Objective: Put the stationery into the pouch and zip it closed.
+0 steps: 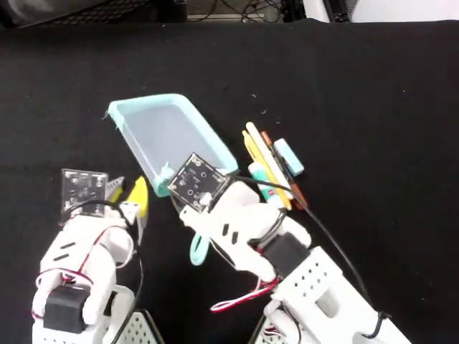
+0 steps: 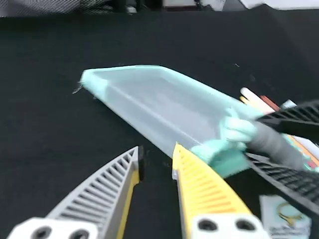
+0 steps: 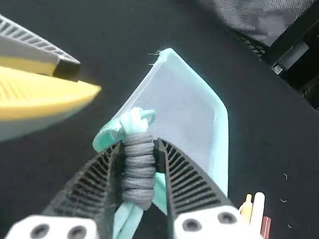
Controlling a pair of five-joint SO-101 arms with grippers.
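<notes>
From the high view, the pouch (image 1: 168, 132), teal-rimmed with a pale mesh face, lies slantwise on the black desk (image 1: 373, 93), its near end held up by the right arm. The stationery (image 1: 269, 165) is outside it, bundled on the desk just beside its right edge: yellow, white and orange sticks plus a pale blue block (image 1: 288, 158). The right arm (image 1: 251, 229) hangs over the pouch's near corner, and its camera board hides its jaws here. A teal loop (image 1: 199, 251) pokes out under that arm. The left arm (image 1: 86, 258) sits to the pouch's left, its jaws near that same corner.

In the left wrist view, the left arm's grey and yellow jaws stand apart with bare desk between them, just short of the pouch's (image 2: 159, 104) near edge. The mesh shows only a pale sheet. Whether the zip is open or shut cannot be told. Farther off, the black jaws of the right arm pinch a grey cord wrap (image 2: 269, 142) at the corner. The stationery (image 2: 264, 102) is half hidden behind them.

In the right wrist view, the black jaws are clamped on the cord wrap (image 3: 138, 167), with a teal knot above it and teal strands below. The pouch (image 3: 184, 109) stretches away beyond. Only the stick tips (image 3: 254, 209) show at the frame's edge.
</notes>
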